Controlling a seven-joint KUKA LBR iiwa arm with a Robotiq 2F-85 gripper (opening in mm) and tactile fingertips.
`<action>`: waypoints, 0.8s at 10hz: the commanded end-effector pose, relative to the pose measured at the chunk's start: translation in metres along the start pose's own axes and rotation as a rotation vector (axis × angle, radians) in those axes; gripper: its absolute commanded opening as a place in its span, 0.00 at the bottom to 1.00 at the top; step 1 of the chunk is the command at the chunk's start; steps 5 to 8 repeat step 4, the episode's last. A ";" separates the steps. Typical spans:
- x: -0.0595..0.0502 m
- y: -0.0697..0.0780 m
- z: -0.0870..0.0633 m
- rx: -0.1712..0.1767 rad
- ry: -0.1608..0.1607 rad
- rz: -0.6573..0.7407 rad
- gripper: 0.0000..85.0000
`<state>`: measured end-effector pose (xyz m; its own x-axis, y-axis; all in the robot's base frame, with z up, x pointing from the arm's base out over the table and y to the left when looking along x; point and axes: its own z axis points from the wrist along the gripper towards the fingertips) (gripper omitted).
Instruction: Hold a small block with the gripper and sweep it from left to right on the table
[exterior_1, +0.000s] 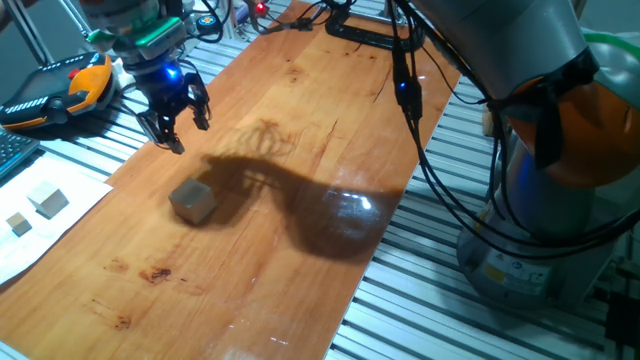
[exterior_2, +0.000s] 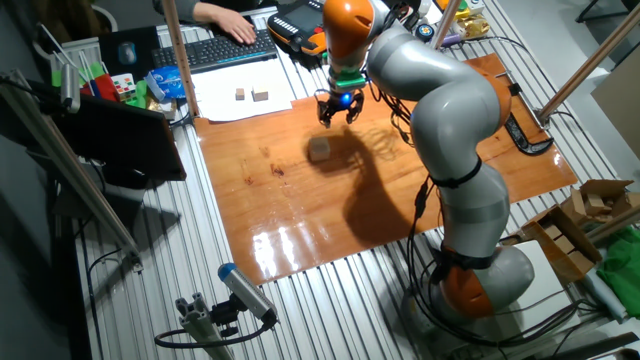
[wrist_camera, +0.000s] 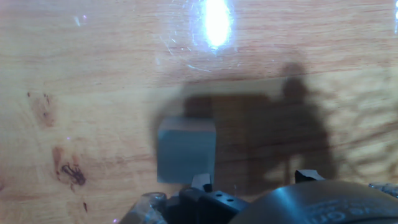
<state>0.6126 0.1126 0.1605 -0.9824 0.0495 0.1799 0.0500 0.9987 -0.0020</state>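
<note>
The small block (exterior_1: 193, 201) sits alone on the counter (exterior_1: 300, 120), apart from the hand (exterior_1: 176, 118), which hangs above the board with its two black fingers spread and nothing between them. A blue-green light glows just above those fingers. In the hand view the block (wrist_camera: 186, 150) shows just past the fingertips, lying in the arm's shadow, one flat face up and its sides roughly square to the picture. It is a cube, so it has no long axis; in one fixed view it stands with a corner turned toward the camera. Its wood is plain light tan, greyed by the shadow, with no markings that show. The other fixed view places the block (exterior_2: 320, 149) in the half of the board nearer the keyboard (exterior_2: 220, 49), with the hand (exterior_2: 340, 108) near it. Bare glossy wood lies on every side of the block, with a wide stretch running along the board's length; the board's long edges, bordered by ribbed grey slats (exterior_1: 430, 300), are well apart from it. Two pale cubes (exterior_1: 40, 205) rest on white paper (exterior_1: 40, 235) off the board's edge.
</note>
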 end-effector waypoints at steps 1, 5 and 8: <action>0.000 0.000 0.000 0.000 0.000 -0.004 0.81; 0.002 0.000 -0.001 -0.001 0.012 -0.012 0.80; 0.002 0.000 -0.001 -0.001 0.012 -0.012 0.80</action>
